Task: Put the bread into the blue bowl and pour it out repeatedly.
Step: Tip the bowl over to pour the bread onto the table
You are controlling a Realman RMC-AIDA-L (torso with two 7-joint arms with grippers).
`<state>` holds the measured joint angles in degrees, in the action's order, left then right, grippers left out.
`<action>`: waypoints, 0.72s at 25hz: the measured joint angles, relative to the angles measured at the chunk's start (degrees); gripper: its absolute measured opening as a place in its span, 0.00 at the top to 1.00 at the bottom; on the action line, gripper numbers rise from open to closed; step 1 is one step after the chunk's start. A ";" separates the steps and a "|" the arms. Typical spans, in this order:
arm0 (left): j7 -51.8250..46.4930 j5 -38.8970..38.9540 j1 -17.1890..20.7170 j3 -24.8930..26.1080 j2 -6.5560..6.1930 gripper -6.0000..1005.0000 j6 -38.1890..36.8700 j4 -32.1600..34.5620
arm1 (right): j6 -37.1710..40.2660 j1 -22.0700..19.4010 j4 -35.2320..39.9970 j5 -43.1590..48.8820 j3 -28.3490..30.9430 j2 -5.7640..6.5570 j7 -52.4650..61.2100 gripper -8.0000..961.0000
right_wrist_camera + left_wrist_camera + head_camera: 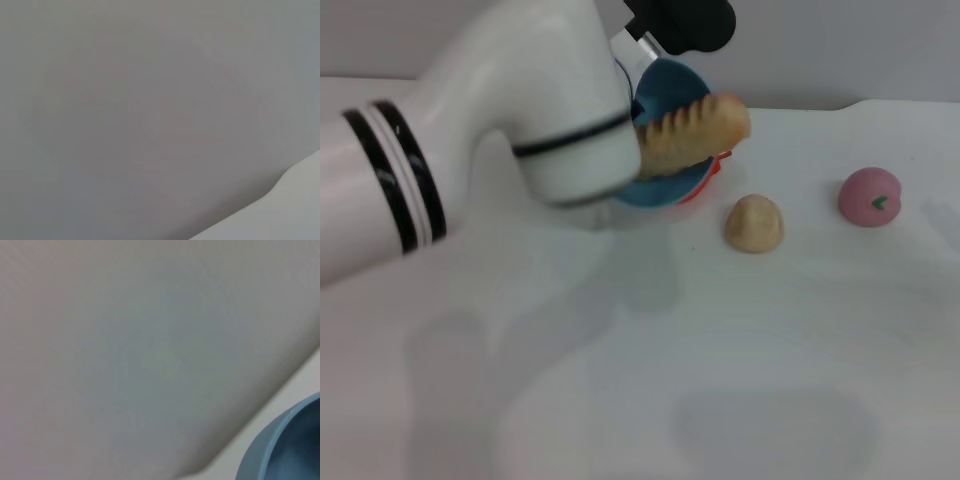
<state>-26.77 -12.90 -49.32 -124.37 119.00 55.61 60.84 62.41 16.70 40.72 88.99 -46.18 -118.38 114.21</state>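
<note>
Reaching forward, left arm tilts blue bowl [665,100] with bread [695,135] spilling rightward.

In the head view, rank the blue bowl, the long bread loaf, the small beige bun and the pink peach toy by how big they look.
1. Light-blue round bowl, partly hidden by the left arm.
2. Long tan ridged bread loaf, sticking out of the tilted bowl.
3. Small round beige bun and pink peach-shaped toy: near alike, so no ranking.
</note>
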 joint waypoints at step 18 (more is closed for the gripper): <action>-10.96 -10.41 3.94 -4.71 -0.03 0.99 -3.04 1.06 | 0.73 0.82 -0.63 -0.06 -0.66 -0.11 -0.74 0.60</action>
<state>-37.73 -23.31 -45.38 -129.08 118.96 52.57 61.90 63.13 17.52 40.09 88.93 -46.84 -118.50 113.47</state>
